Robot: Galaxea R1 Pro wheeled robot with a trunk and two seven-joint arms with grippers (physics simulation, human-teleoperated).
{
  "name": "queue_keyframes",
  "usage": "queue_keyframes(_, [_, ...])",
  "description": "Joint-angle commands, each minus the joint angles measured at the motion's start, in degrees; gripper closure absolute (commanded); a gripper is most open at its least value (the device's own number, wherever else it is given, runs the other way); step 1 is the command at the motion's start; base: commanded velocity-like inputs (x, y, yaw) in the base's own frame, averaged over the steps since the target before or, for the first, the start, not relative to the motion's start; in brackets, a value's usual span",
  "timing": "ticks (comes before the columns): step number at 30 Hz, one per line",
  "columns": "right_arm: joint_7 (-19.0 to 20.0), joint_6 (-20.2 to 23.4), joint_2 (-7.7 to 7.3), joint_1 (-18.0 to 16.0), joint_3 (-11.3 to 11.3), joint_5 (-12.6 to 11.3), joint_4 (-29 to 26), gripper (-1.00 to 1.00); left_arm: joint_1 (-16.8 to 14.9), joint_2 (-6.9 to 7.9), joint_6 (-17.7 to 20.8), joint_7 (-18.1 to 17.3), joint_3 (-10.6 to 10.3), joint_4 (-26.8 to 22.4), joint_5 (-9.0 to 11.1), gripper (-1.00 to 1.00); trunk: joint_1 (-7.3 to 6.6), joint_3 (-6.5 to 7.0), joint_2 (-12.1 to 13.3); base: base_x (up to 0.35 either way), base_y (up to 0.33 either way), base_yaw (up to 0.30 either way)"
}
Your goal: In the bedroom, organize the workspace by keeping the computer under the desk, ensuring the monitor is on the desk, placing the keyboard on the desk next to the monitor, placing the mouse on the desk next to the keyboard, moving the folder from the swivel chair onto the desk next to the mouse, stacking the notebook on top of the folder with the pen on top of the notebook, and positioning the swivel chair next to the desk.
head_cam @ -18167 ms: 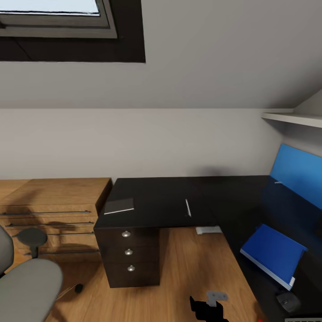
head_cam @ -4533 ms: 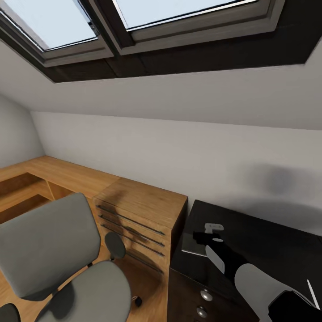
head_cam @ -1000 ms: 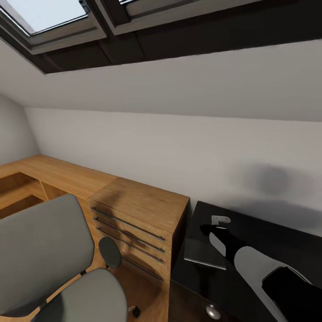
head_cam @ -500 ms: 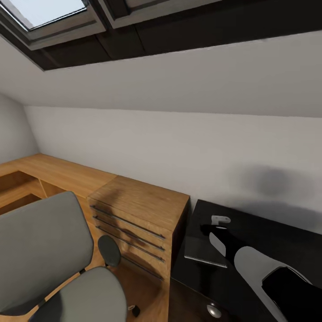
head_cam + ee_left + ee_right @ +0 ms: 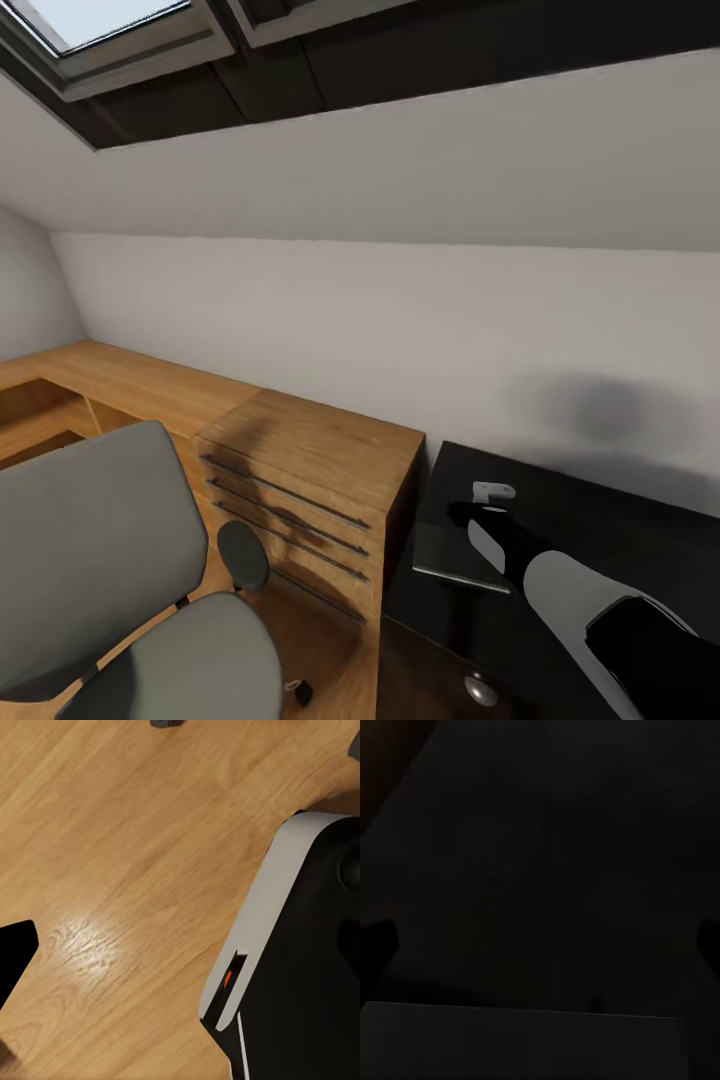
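Observation:
The grey swivel chair [image 5: 120, 590] stands at the lower left of the head view, its seat bare. At the lower right lies the near end of the black desk [image 5: 600, 520], with a silver drawer knob [image 5: 480, 688] below. The thin grey notebook [image 5: 450, 555] lies flat at the desk's corner. My right gripper [image 5: 470, 512] hovers over the notebook's far edge. In the right wrist view its fingers stand wide apart at the frame's sides, open [image 5: 540, 945], with the notebook [image 5: 525, 1042] a faint lighter rectangle on the dark desk top. My left gripper hangs over the wood floor [image 5: 135, 855]; one black fingertip [image 5: 15, 960] shows.
A light wood cabinet [image 5: 310, 470] with long bar handles stands between chair and desk, joined to a low wooden counter [image 5: 120, 380] along the sloped wall. Dark-framed skylights [image 5: 110, 30] run overhead. My own base [image 5: 300, 960] sits beside the left gripper.
The whole head view has drifted slightly, with the skylights sliding upward in the picture. My right arm stays over the notebook, and nothing has been gripped or moved.

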Motion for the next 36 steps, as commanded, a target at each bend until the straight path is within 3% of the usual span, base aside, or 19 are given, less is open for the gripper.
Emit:
queue_keyframes(1, [-0.4, 0.4, -0.06, 0.0, 0.5, -0.3, -0.2, -1.0, 0.0, 0.01, -0.1, -0.3, -0.4, -0.1, 0.6, -1.0, 0.23, -0.24, -0.4, 0.0, 0.0, 0.0])
queue_keyframes(9, [-0.4, 0.4, -0.06, 0.0, 0.5, -0.3, -0.2, -1.0, 0.0, 0.01, -0.1, -0.3, -0.4, -0.1, 0.6, -1.0, 1.99, -1.67, -3.7, 0.0, 0.0, 0.0])
queue_keyframes(21, [-0.4, 0.4, -0.06, 0.0, 0.5, -0.3, -0.2, -1.0, 0.0, 0.06, -0.1, -0.3, -0.3, -0.1, 0.6, -1.0, 1.99, -1.67, -3.7, 0.0, 0.0, 0.0])
queue_keyframes(36, [-0.4, 0.4, -0.06, 0.0, 0.5, -0.3, -0.2, -1.0, 0.0, 0.09, -0.1, -0.2, -0.3, -0.1, 0.6, -1.0, 5.28, -4.37, -9.7, 0.0, 0.0, 0.0])
